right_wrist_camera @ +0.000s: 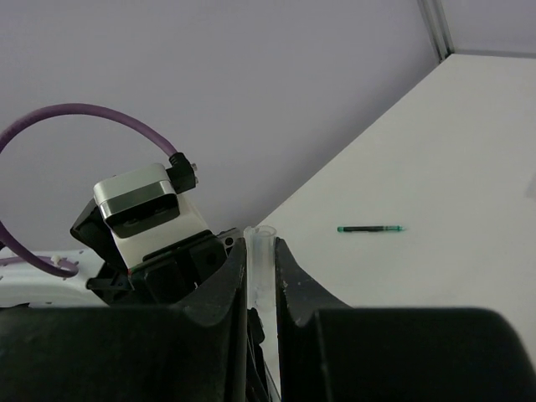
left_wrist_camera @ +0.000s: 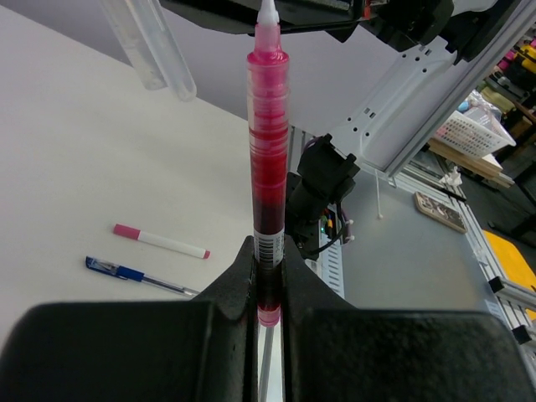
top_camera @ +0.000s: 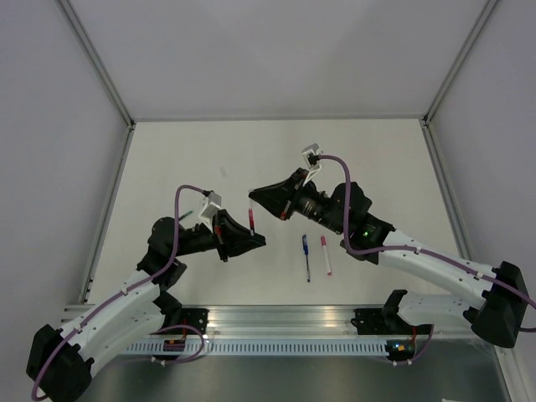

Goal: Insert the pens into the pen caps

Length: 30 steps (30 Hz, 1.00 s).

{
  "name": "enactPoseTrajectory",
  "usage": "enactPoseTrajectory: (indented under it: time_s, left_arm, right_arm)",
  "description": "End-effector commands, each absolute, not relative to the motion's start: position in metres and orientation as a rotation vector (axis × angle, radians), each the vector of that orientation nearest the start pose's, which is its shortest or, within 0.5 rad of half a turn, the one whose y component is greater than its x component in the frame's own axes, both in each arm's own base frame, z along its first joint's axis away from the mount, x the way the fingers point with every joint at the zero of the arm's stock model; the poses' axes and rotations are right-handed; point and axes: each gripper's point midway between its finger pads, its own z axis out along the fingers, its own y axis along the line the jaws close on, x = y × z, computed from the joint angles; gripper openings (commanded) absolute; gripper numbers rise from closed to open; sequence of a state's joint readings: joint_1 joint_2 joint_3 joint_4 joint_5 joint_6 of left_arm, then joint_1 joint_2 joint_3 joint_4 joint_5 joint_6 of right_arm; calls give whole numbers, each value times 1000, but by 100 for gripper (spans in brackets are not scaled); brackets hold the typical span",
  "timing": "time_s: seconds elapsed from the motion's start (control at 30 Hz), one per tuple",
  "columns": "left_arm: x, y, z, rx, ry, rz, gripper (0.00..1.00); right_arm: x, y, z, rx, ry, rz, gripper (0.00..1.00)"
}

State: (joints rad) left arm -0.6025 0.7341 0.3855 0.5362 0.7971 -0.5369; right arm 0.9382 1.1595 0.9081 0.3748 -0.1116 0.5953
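Observation:
My left gripper is shut on a red pen, holding it by its lower end with the white tip pointing up and away. My right gripper is shut on a clear tube-shaped pen cap, open end outward. In the left wrist view the cap sits left of the pen tip, apart from it. A blue pen and a white pen with pink ends lie side by side on the table. A green pen lies alone farther off.
The white table has grey walls on three sides and a metal rail along the near edge. The left wrist's camera block and purple cable sit close in front of my right gripper. The two arms meet near the table's middle.

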Motion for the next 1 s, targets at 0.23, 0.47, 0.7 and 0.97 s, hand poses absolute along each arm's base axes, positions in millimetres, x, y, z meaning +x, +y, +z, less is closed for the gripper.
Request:
enactPoseTrajectory:
  time_s: [0.23,0.47,0.7,0.97]
  left_arm:
    - [124,-263,271,829,1343,-1478,2]
    - [126,-263,269,823,1348,-1471,2]
    - [126,-263,269,824,1353,-1473,2]
    - [127,-264,268,820,1360,-1472,2]
  right_arm:
    - [196,355,402,-348,1349,1396,0]
    - [185,358,412,-370,1320,1424,0]
    - [185,362,409,-378,1329,1405,0]
    - [185,359,413,-378,1328,1375,0]
